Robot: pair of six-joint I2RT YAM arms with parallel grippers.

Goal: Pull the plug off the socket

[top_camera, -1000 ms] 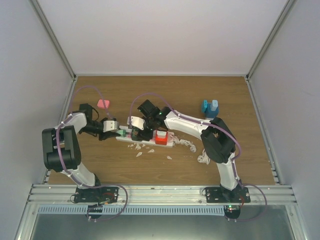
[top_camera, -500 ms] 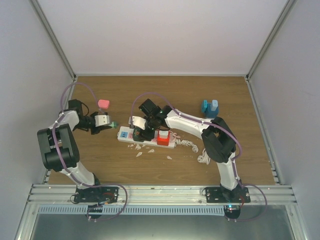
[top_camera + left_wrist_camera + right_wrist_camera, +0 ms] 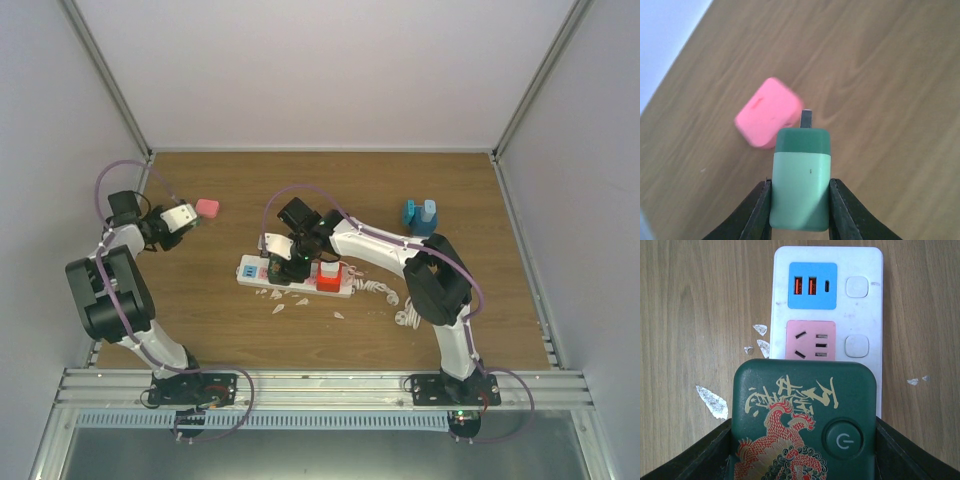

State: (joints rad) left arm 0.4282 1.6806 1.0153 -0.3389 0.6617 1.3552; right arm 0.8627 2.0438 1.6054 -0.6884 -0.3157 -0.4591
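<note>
Green plug (image 3: pixel 801 185) is out of the socket, clamped btw the left fingers (image 3: pixel 759 212), one pressed to each side. Its dark-green end points away from the wrist cam, w/ one metal prong (image 3: pixel 806 118) showing past it. Plug hangs over bare wood surface (image 3: pixel 890 75), and a pink block (image 3: pixel 767 120) lies just beyond it, blurred in the wrist view. Can't tell if plug and block touch.

From the top cam the left fingers (image 3: pixel 180 217) sit at the far-left of the surface, just beside the pink block (image 3: pixel 207 208) and well apart from the power strip (image 3: pixel 250 268).

Strip is white and lies flat near mid-surface. Its free end carries a blue USB panel (image 3: pixel 812 286) and next a pink socket (image 3: pixel 810 340) w/ nothing in it, each w/ a white button (image 3: pixel 857 287) alongside. A dark green adapter (image 3: pixel 802 425) w/ dragon print and a power button sits on the strip right after the pink socket. The right fingers (image 3: pixel 707 457) are closed against its two sides. A red plug (image 3: pixel 328 277) sits further along the strip.

White flakes (image 3: pixel 278 297) are scattered on the near side of the strip, and a white coiled cable (image 3: pixel 380 290) trails off its right end. Two blue items (image 3: pixel 420 215) stand far right, apart from all of it.
</note>
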